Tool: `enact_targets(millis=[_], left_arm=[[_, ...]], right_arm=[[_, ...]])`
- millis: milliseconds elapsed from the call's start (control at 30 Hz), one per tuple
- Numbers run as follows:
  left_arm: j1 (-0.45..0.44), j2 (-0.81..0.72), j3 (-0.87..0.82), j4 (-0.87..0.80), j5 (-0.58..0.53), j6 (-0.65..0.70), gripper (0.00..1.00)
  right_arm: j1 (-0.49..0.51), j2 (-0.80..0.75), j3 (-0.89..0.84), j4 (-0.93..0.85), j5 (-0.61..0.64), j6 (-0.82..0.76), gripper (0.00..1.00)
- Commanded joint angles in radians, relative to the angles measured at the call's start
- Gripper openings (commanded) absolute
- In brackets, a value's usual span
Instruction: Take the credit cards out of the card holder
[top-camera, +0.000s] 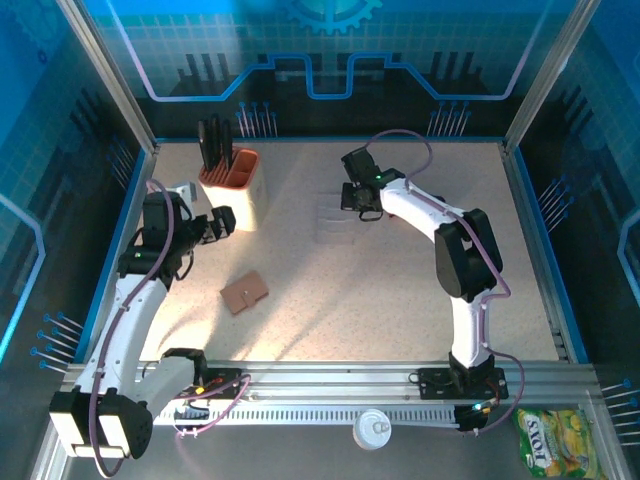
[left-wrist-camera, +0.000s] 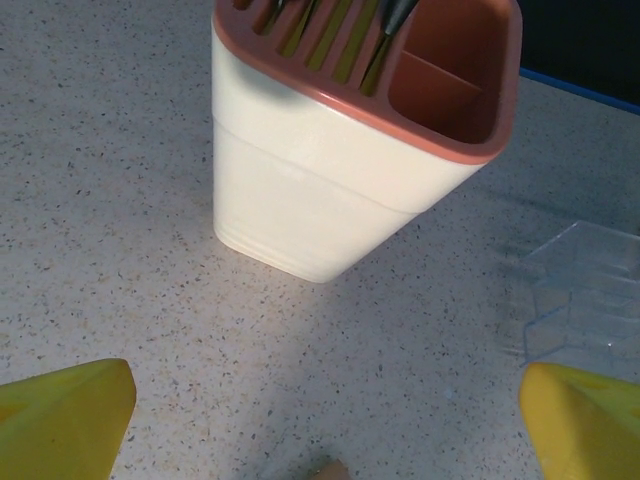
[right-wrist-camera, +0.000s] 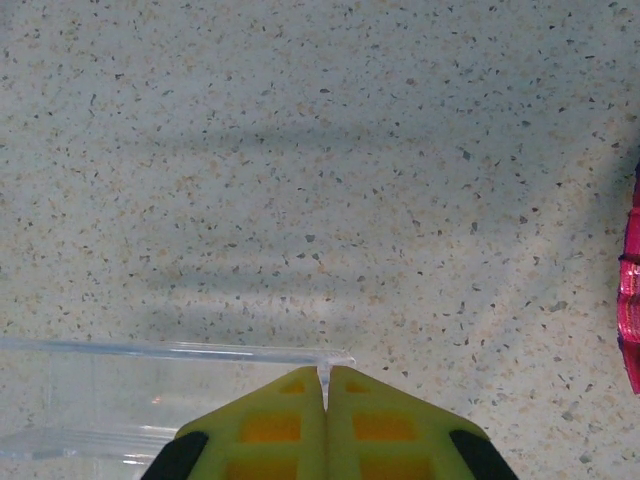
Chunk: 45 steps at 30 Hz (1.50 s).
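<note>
Where the metal rail runs along the near edge, a white round lid sits near the right arm's base and a yellow-green snack bag lies in the right corner. Just beyond, on the speckled desk, the card holder lies flat and folded shut, brown side up, left of centre and apart from both arms. Farther in, the left arm reaches toward the knife block. The left jaws stand wide apart and hold nothing, their yellow fingers at the bottom corners of the wrist view, bare desk between them. The cream block with its orange top stands upright just ahead, dark handles in its slots. To its right lies a clear plastic case. The right arm bends back over it, and the right jaws are pressed together on a thin edge of that case. A pink pouch lies at the right edge of the right wrist view.
</note>
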Motion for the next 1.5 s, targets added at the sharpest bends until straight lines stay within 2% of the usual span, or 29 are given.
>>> enact_targets(millis=[0,433,1000,1233,1333,1467], left_arm=[[0.009,-0.012,-0.010,0.015,-0.023,0.033,0.99],[0.010,-0.008,-0.011,0.020,-0.042,0.042,0.99],[0.010,0.021,0.002,0.012,-0.017,0.030,0.99],[0.010,0.028,0.004,-0.006,0.019,0.018,0.99],[0.010,0.045,0.028,-0.074,0.009,-0.081,0.99],[0.007,0.076,-0.029,-0.077,0.143,-0.296,0.99]], right_arm=[[-0.027,0.020,0.042,-0.041,-0.045,-0.020,0.00],[-0.051,0.084,0.091,-0.106,-0.072,-0.058,0.00],[-0.053,0.035,0.088,-0.112,-0.072,-0.056,0.17],[-0.053,-0.021,0.063,-0.111,-0.079,-0.056,0.20],[-0.052,-0.066,0.029,-0.099,-0.090,-0.056,0.22],[-0.055,-0.127,-0.024,-0.092,-0.114,-0.066,0.25]])
